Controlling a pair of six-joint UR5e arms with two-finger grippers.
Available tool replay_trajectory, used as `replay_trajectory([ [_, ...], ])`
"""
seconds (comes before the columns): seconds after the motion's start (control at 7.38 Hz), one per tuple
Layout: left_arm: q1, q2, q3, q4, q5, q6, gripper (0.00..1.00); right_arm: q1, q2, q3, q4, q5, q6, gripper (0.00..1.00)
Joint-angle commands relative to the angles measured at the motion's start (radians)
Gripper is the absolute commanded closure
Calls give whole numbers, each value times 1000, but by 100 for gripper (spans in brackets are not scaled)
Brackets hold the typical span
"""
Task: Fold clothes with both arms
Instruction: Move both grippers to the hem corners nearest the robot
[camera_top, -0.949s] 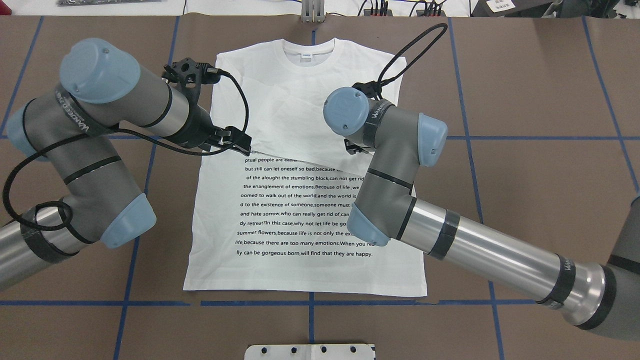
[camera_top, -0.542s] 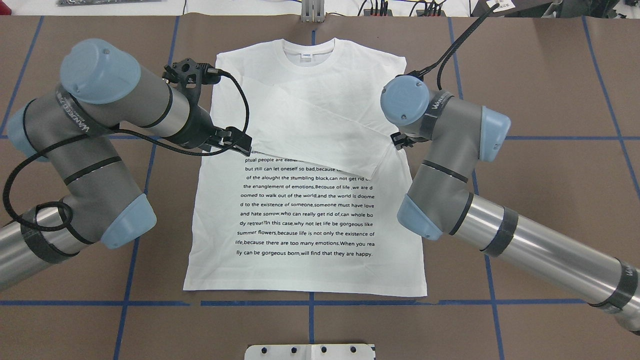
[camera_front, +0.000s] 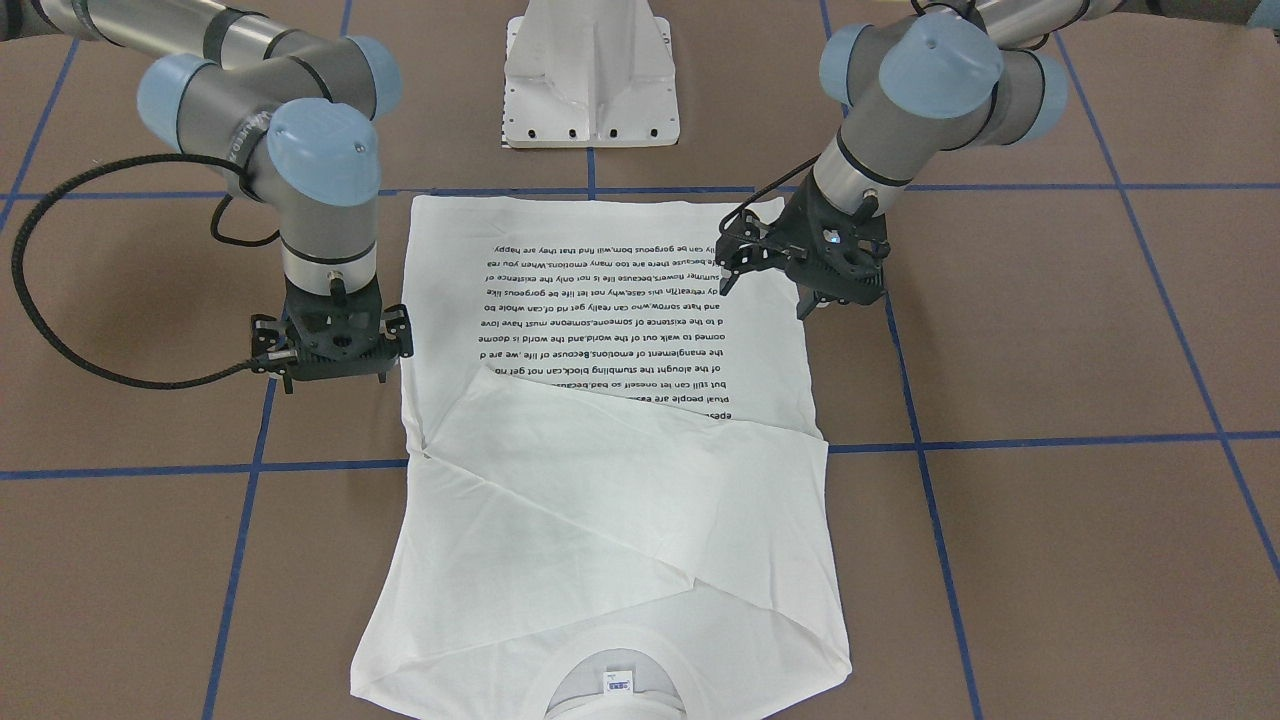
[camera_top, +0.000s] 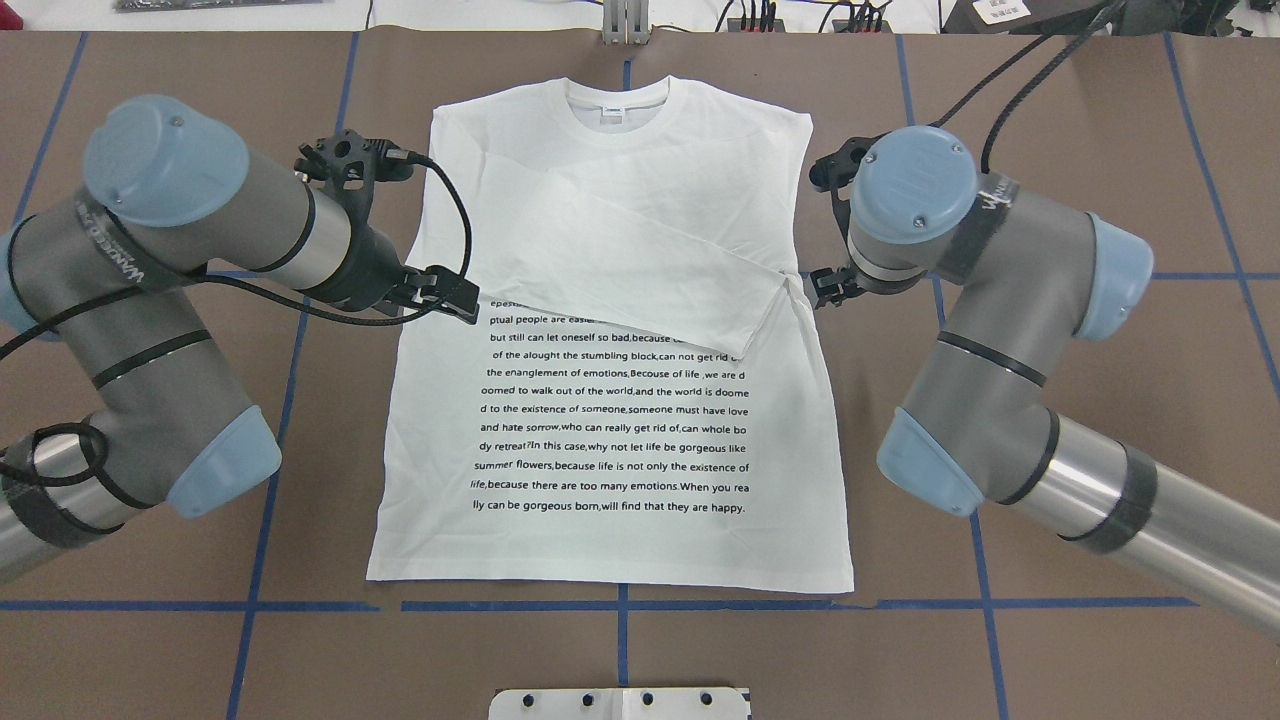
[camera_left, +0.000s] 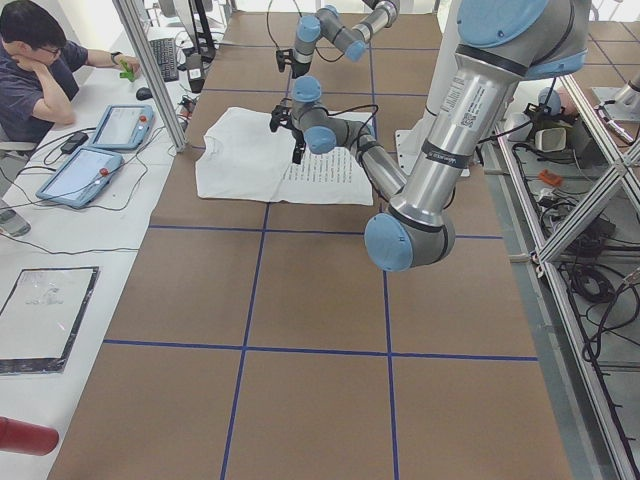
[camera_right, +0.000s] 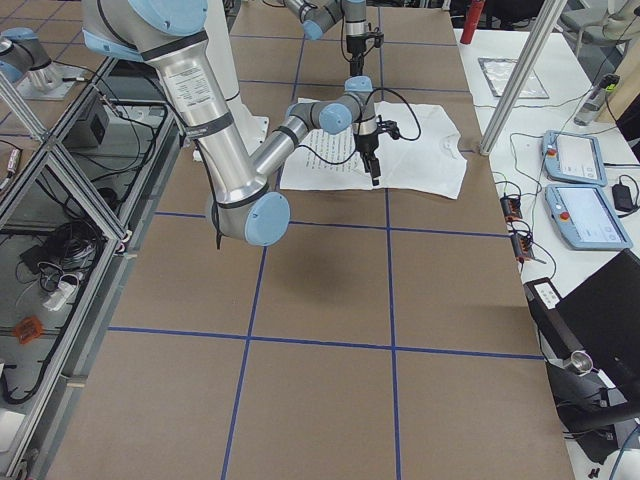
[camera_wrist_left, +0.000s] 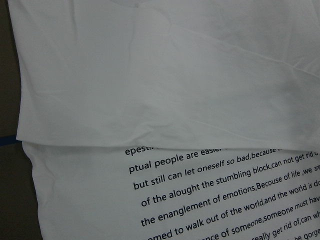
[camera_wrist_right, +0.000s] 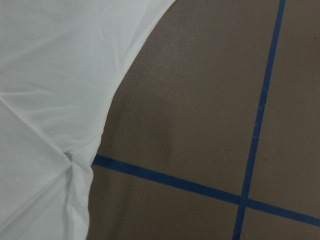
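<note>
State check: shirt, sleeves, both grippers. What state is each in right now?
shirt: flat on the table, print up, body not yet folded.
sleeves: folded in across the chest, covering the top of the print.
left gripper: above the shirt's edge, holding nothing; open.
right gripper: just off the shirt's other edge, holding nothing; open.

We find the shirt (camera_top: 610, 440) flat on the worktop (camera_top: 1050, 150), neckline at twelve o'clock, hem at six. A sleeve (camera_top: 640, 270) lies folded across its chest. The left gripper (camera_top: 455, 297) hangs over its nine o'clock edge; the right gripper (camera_front: 332, 350) is just beyond its three o'clock edge.
</note>
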Motion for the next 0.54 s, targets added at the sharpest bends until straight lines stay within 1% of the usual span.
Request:
replay_trajectory([
  [0.0,25,92,-94,-1,20,-123,0,-95,-129,216,6,31,255,0],
  [0.14,67,167,-152,-1,66,-140,0,-164,-194,285,56,10,358,0],
  [0.27,100,218,-207,-3,95,-175,0,-254,-266,316,158,-66,468,0],
  [0.41,173,272,-241,-21,143,-258,0,-352,-331,338,220,-155,553,0],
])
